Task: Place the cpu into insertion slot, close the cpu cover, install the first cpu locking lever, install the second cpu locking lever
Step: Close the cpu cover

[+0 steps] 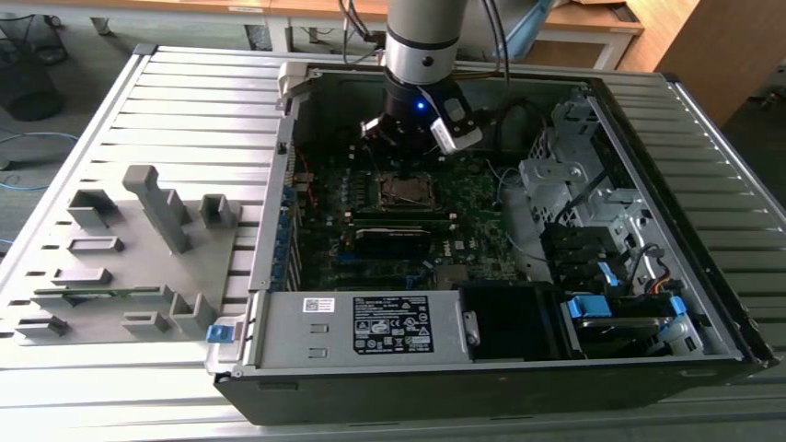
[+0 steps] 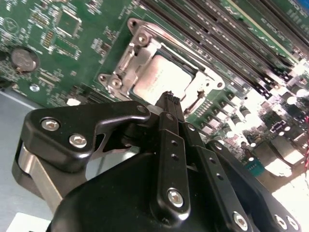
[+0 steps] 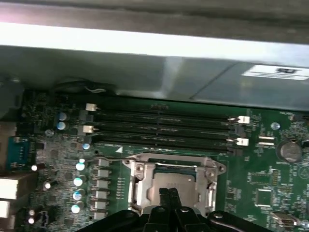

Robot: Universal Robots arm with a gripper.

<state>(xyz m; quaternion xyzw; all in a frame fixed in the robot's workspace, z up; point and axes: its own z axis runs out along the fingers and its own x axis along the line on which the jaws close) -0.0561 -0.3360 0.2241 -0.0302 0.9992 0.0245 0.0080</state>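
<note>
Exterior view, computer case (image 1: 491, 391) on grey slatted table (image 1: 184, 101), wooden desks (image 1: 599, 20) behind, second wrist view, fingers (image 2: 170, 123) together over cpu (image 2: 161, 79)

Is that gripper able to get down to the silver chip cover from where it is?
Probably yes. The gripper hangs right over the cpu cover, and nothing lies between them. The memory slots sit off to both sides, out of its way.

Silver-grey arm (image 1: 424, 37), black screw-studded pincer (image 2: 169, 98), small blue light (image 1: 421, 103)
</note>
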